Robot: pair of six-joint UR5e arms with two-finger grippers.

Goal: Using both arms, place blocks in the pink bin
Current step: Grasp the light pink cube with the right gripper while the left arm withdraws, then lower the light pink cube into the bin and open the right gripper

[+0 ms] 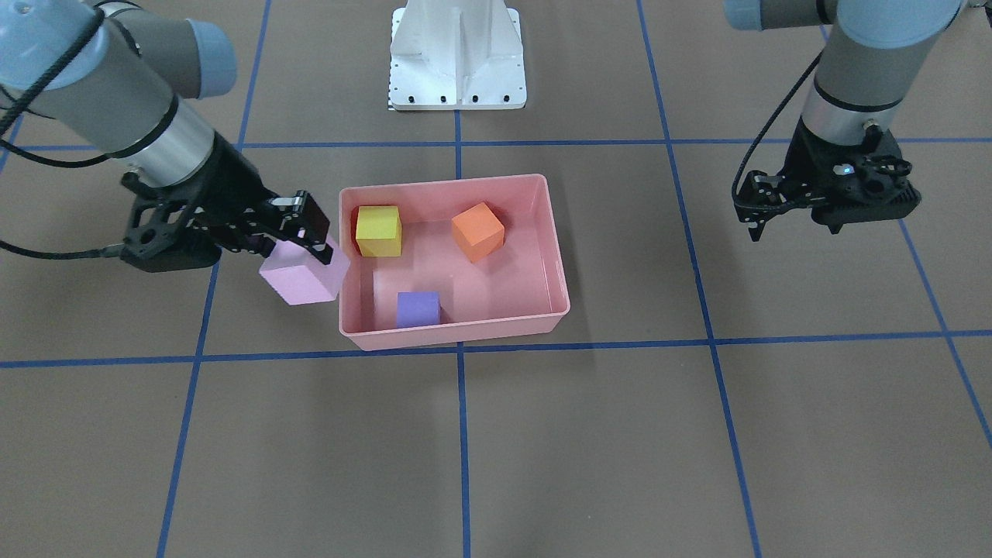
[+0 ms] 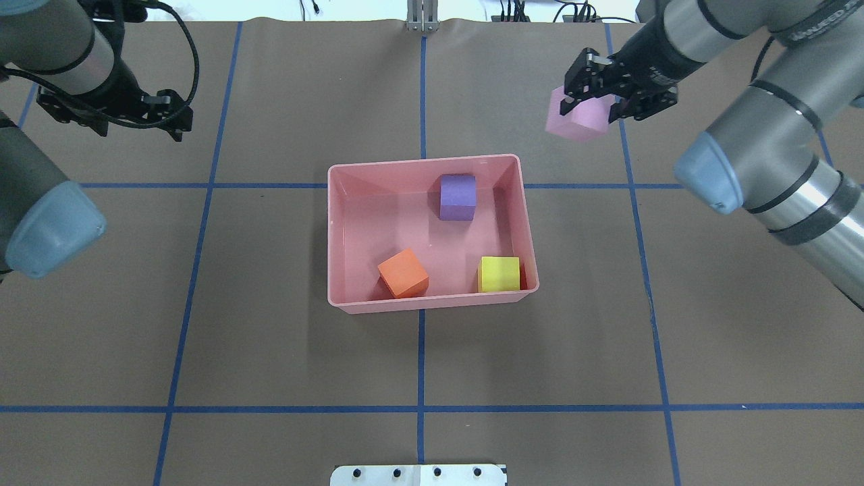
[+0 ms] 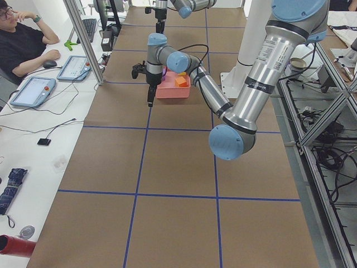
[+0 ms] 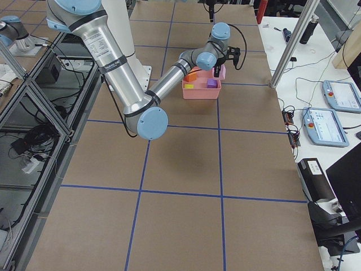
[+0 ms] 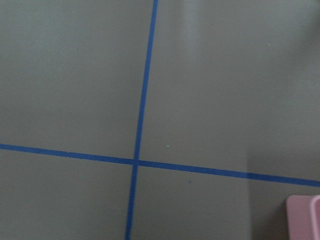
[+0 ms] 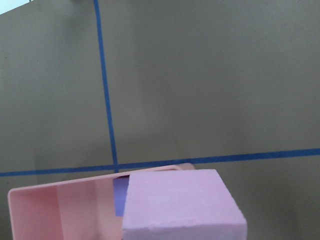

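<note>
The pink bin (image 1: 457, 337) (image 2: 432, 302) sits mid-table. The yellow block (image 1: 378, 231) (image 2: 499, 273), orange block (image 1: 477, 231) (image 2: 403, 273) and purple block (image 1: 418, 308) (image 2: 457, 196) lie inside it. My right gripper (image 1: 306, 248) (image 2: 594, 104) is shut on the pale pink block (image 1: 302, 275) (image 2: 577, 121) (image 6: 180, 205). It holds the block in the air just outside the bin's far right corner, with the bin (image 6: 55, 210) below and beside it. My left gripper (image 1: 763, 217) (image 2: 172, 125) (image 3: 149, 97) hangs empty over the table, far left of the bin. Its jaws stand wide open.
The white pedestal (image 1: 457, 54) (image 2: 418, 474) stands at the robot side, behind the bin. Blue tape lines cross the brown table. An operator (image 3: 22, 39) sits at a desk with tablets beyond the table's far edge. The left wrist view catches a bin corner (image 5: 302, 217).
</note>
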